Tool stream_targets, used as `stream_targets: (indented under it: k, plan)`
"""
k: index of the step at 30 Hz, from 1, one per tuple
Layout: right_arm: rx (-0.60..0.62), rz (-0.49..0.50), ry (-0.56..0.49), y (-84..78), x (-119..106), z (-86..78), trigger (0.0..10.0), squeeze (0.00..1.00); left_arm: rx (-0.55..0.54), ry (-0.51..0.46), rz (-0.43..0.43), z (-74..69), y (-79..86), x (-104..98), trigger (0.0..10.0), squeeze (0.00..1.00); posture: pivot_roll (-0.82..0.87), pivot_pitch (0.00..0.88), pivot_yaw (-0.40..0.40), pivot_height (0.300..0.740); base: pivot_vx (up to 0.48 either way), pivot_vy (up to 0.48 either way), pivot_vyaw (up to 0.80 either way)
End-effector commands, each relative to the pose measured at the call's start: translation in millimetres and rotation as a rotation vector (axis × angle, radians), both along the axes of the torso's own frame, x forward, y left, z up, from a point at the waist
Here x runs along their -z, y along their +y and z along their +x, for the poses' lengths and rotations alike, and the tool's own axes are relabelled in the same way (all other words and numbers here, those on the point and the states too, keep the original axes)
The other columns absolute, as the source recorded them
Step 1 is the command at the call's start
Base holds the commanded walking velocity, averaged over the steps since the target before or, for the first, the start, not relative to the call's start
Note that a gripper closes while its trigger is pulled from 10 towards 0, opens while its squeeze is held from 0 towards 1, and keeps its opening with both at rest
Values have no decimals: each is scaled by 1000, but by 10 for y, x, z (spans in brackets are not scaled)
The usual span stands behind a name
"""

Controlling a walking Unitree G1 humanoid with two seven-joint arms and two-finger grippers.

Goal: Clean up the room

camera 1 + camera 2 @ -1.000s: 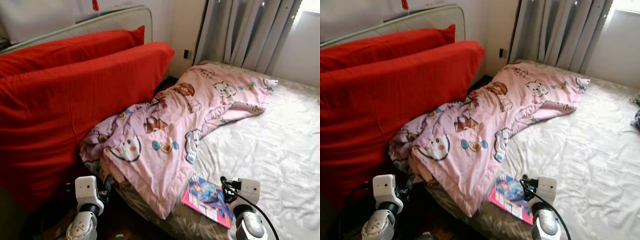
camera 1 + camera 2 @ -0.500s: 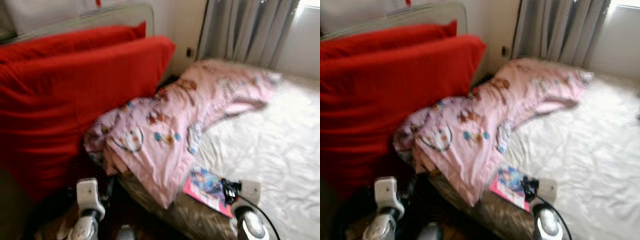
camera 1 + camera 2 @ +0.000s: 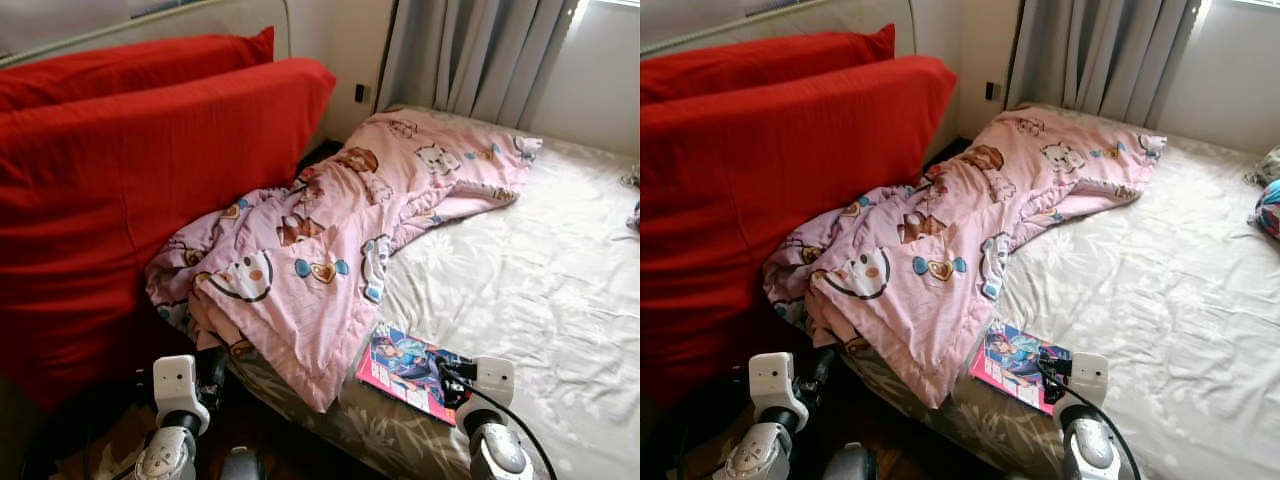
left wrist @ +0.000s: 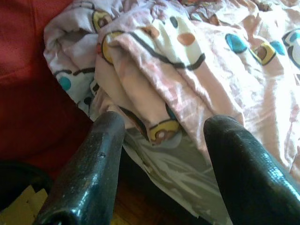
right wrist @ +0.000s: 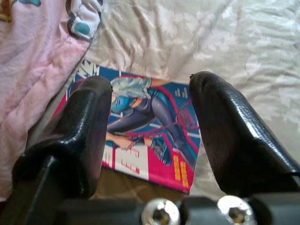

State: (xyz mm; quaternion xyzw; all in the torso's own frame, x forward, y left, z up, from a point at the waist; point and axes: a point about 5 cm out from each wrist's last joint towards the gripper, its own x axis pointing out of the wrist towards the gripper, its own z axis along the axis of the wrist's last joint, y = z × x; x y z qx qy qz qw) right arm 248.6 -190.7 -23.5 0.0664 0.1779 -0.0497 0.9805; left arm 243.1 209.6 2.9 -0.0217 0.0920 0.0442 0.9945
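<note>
A pink cartoon-print blanket [image 3: 330, 240] lies rumpled across the bed, its near corner hanging over the front edge. Beside that corner a pink and blue magazine [image 3: 408, 370] lies flat on the pale sheet [image 3: 530, 270]. My right gripper [image 5: 150, 122] is open, hovering just above the magazine with a finger on each side of its cover. My left gripper [image 4: 161, 150] is open too, low at the bed's front edge, pointing at the blanket's folded corner [image 4: 154, 93]. Both wrists [image 3: 175, 385] [image 3: 490, 385] show at the bottom of the head views.
Two big red cushions [image 3: 130, 180] lean against the headboard on the left. Grey curtains [image 3: 470, 50] hang behind the bed. A wall socket [image 3: 359, 92] sits beside them. A colourful object [image 3: 1267, 205] lies at the bed's right edge. Dark wooden floor [image 3: 910, 455] shows below.
The camera has tilted and shifted, so the scene sits a little differently; the blur is gone. The magazine now lies closer under my right wrist. Blanket and cushions stay put.
</note>
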Motion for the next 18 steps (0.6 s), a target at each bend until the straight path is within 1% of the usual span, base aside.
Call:
stream_targets:
  k: [1, 18]
  plan:
    - [-2, 3, 7, 6, 18, -21, 10000, 0, 0, -2, 8, -21, 20, -10, 10000, 0, 88, 39, -55, 618, 0, 0, 0]
    - [-31, 17, 18, 72, 24, -1, 10000, 0, 13, 0, 25, -24, 21, -34, 10000, 0, 104, 68, -53, 618, 0, 0, 0]
